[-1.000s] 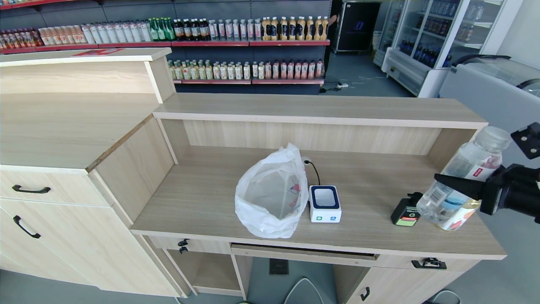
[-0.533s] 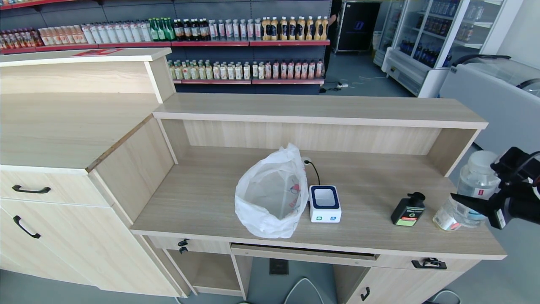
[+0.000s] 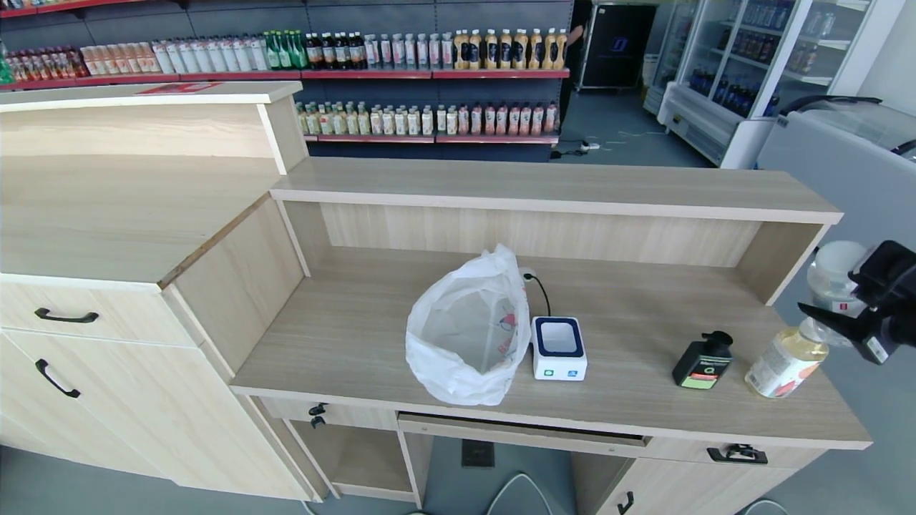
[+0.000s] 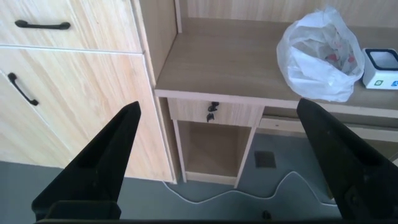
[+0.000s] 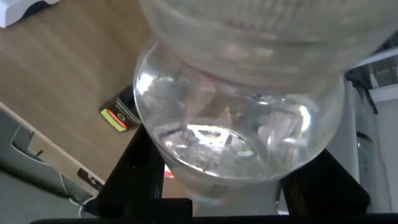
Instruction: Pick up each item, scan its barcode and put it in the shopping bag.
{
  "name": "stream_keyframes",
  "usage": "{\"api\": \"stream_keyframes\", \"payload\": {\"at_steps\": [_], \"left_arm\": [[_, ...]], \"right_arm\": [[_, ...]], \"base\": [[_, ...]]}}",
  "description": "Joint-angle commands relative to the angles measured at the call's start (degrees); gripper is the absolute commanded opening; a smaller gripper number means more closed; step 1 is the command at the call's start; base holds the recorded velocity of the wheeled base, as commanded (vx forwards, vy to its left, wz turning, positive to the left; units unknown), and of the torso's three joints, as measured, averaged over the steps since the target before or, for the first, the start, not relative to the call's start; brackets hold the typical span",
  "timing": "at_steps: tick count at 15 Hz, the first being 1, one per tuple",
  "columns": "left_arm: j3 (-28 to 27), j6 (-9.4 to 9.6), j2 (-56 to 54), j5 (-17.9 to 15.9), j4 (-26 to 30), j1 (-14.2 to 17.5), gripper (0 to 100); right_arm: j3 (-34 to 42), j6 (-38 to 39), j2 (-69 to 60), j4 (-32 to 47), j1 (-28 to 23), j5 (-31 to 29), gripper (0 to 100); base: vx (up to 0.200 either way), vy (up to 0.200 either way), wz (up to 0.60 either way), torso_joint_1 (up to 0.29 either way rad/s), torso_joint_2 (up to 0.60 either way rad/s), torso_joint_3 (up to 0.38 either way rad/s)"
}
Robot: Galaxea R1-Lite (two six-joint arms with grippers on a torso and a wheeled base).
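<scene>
bottle [image 3: 830, 277] farther right, inside right claw [image 3: 836, 318]

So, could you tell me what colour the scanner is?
The scanner is white with a navy top frame; head view.

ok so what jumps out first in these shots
The clear bottle clamped in the right gripper, held up near the right end of the counter. Next comes the open white bag in the middle of the counter, with the small scanner just to its right.
</scene>
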Motion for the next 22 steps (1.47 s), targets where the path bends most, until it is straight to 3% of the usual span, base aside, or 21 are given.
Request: {"api": "stream_keyframes", "payload": {"at_steps": [1,5,8,13,22], "left_arm": [[0.00,0.00,-0.02,0.00,0.00,0.01,100],[0.00,0.00,-0.02,0.00,0.00,0.01,100],[0.00,0.00,-0.02,0.00,0.00,0.01,100],[0.00,0.00,-0.02,0.00,0.00,0.01,100],[0.00,0.00,-0.02,0.00,0.00,0.01,100]], "right_arm": [[-0.23,0.00,1.23,-1.55,1.23,0.21,0],[-1.02,0.71,6.15,-9.02,4.84,0.65,0],[-3.13,1.67,12.48,-9.37,6.42,2.23,0],[-4.71,-1.14,20.39,-9.54,6.59,12.07,0],[-7.44,-3.78,27.77,-13.94,7.74,14.97,0]], "base": [[0.000,0.000,0.60,0.002,-0.01,-0.002],[0.000,0.000,0.45,0.012,0.00,0.001],[0.000,0.000,0.00,0.000,0.00,0.000],[0.000,0.000,0.00,0.000,0.00,0.000],[0.000,0.000,0.00,0.000,0.00,0.000]]}}
